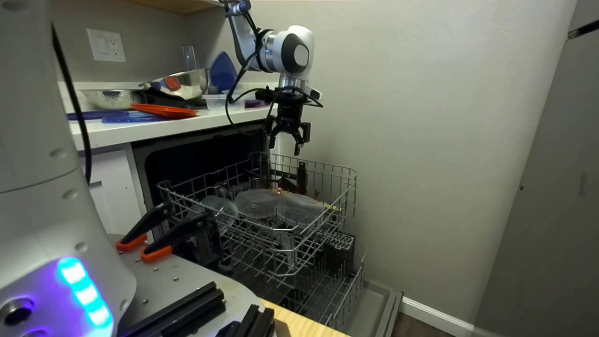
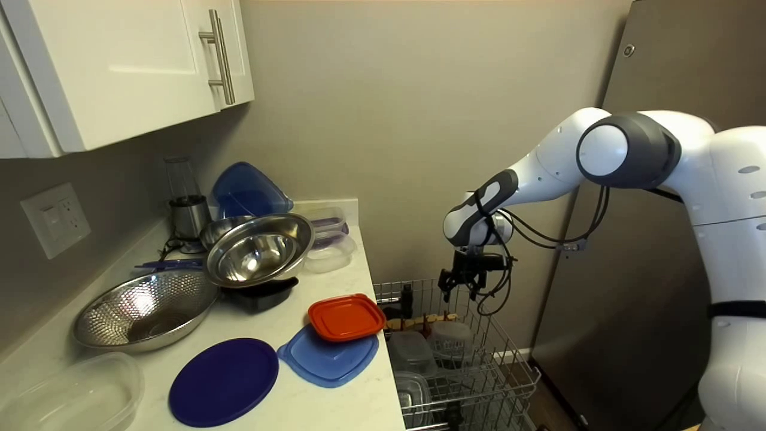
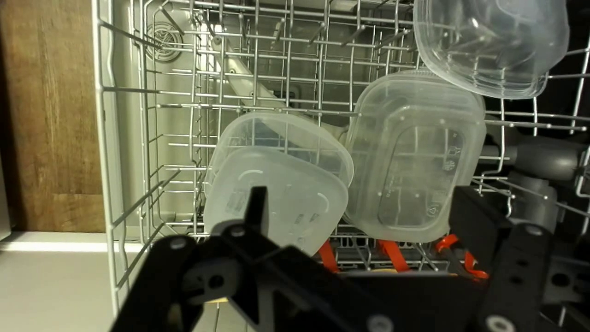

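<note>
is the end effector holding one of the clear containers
No, the end effector hangs open above the upper dishwasher rack, with nothing in its grip.

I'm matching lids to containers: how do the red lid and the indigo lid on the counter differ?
Shape: the red lid is four-cornered; the indigo lid is rounded, without corners. Support: the red lid lies over part of a light blue lid; the indigo lid lies directly on the counter. Neither has anything on top.

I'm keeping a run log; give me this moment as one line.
hand: open, empty | position: above upper dishwasher rack | inside: clear plastic containers
</note>
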